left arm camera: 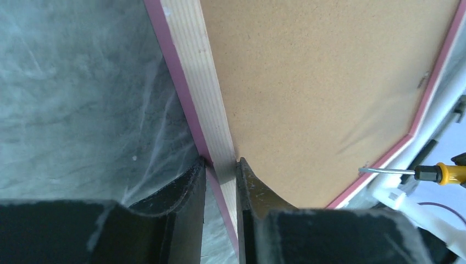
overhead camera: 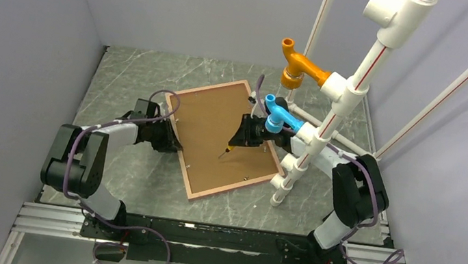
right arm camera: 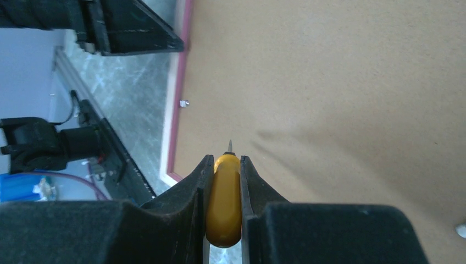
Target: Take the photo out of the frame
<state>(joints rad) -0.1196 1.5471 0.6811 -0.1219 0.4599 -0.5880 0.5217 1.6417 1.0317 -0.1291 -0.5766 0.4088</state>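
Pinching the left rail of the face-down, likely light, stiff frame (left arm camera: 200,82) in the closed left gripper (left arm camera: 221,164), clamping a screwdriver (right arm camera: 224,203) in the right gripper (right arm camera: 226,160) above the frame's board (overhead camera: 218,130), seeking the probably flimsy photo unseen beneath.

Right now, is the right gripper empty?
No, the right gripper is shut on a yellow-handled screwdriver, whose tip points at the brown backing board.

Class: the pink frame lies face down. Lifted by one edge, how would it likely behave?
Probably stiff: the frame has a straight wooden rail where the left gripper pinches it. Likely light, being thin and flat. Gripped at one edge, it may swing or twist.
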